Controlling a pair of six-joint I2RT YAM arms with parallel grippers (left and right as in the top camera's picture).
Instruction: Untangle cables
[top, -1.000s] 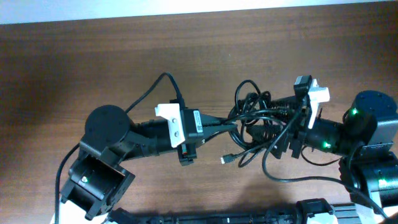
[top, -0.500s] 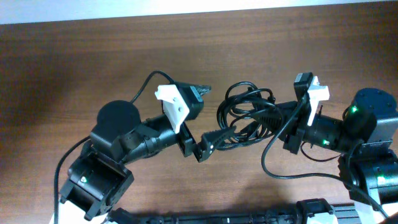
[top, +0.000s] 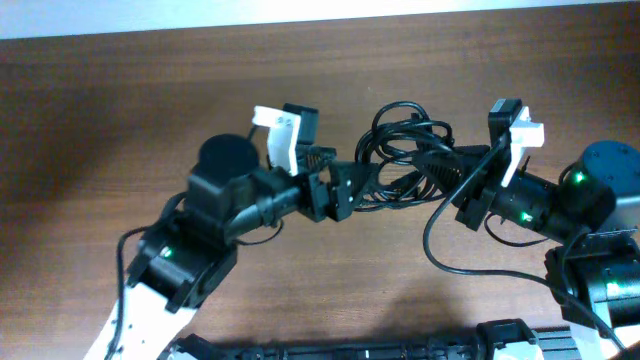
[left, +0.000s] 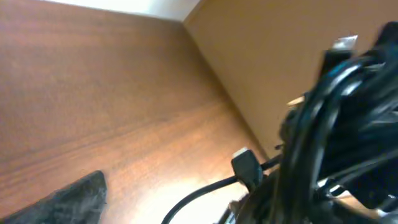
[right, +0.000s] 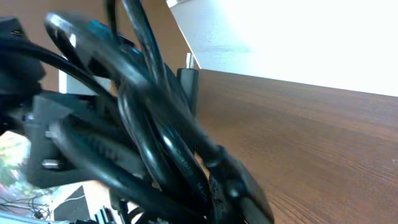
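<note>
Table: a dark wooden table (top: 120, 100) is carrying both arms, and a pale strip (top: 300, 12) is running along its far edge.
Arm wire: a thicker black arm wire (top: 440, 265) is sagging in a loop below the right wrist, apart from the bundle.
Brackets: a white bracket (top: 275, 135) is sitting on top of the left wrist, and another white bracket (top: 522, 135) is sitting on the right one.
Obstruction: in both wrist views the cords are crowding the lens, blurring and hiding most of the fingers.
Cables: the cables (top: 400, 160) are hanging as one looped black knot near the far middle of the table, strung between the two grippers.
Plug: a small plug (left: 247, 167) is sticking out of the knot's lower left side in the left wrist view.
Left gripper: the left gripper (top: 345, 190) is pressing into the knot's left side. One finger (left: 74, 199) is showing low on the left, well apart from the cords massed on the right. The gripper is wide open and not gripping.
Right gripper: the right gripper (top: 458, 172) is meeting the knot's right side and appears to be clamping several strands.
</note>
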